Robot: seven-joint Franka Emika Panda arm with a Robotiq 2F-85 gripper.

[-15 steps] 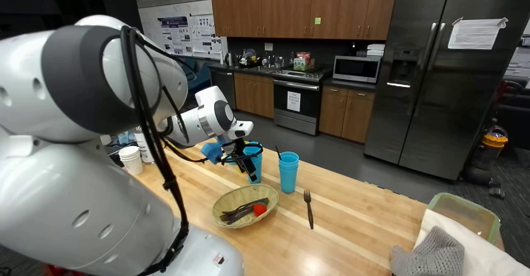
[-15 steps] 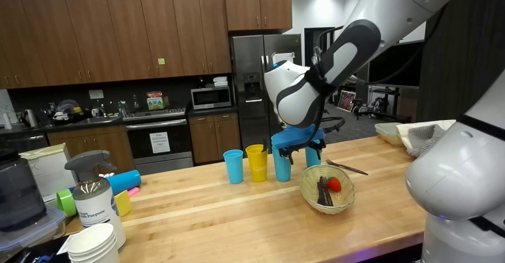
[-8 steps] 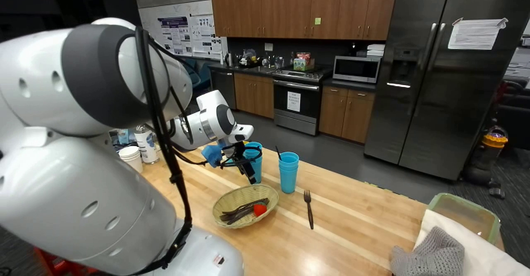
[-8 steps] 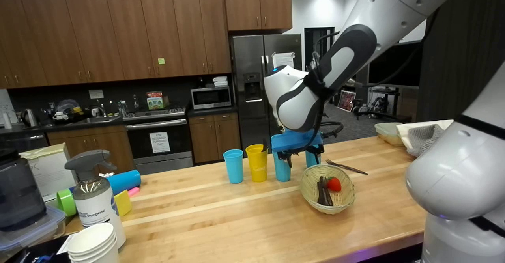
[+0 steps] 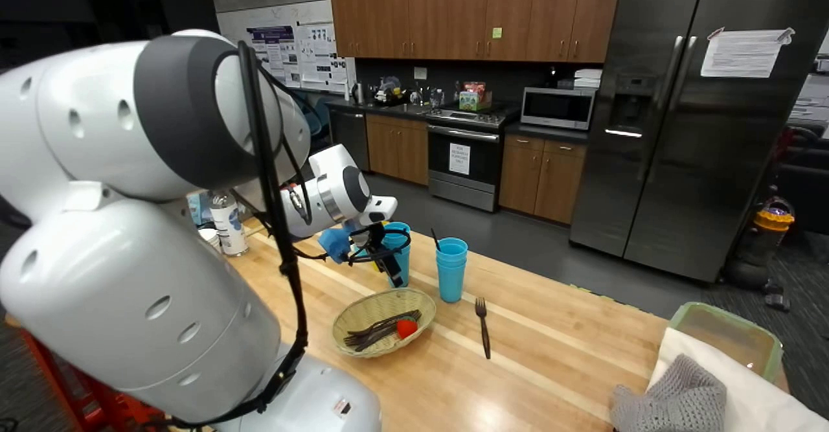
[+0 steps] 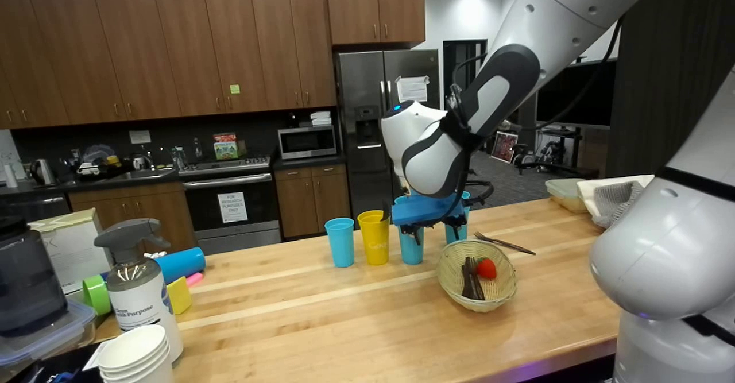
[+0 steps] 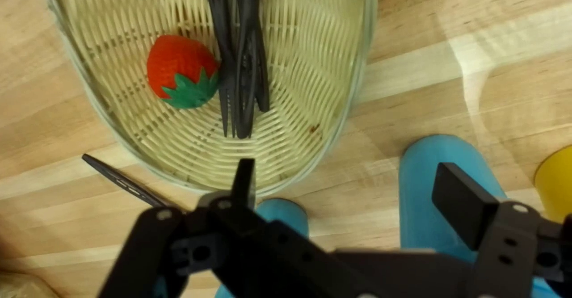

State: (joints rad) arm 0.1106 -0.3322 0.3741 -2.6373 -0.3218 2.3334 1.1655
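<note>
- Arm (image 5: 181,114): bent at the elbow, forearm sloping down over the table (image 5: 537,361); since a second ago its upper section has swung across, now hiding most of the white cups (image 5: 208,236) in an exterior view.
- Basket (image 7: 308,74): on the table, unmoved.
- Gripper (image 7: 346,166): near the basket's rim, fingers (image 7: 464,202) spread wide, released; sitting slightly lower than before.
- Nearest blue cup (image 7: 422,182): standing near the basket, unmoved; one finger overlaps it in the wrist view, contact unclear.
- Dark cutlery (image 7: 245,61): in the basket, as earlier.
- Strawberry (image 7: 178,61): beside it.
</note>
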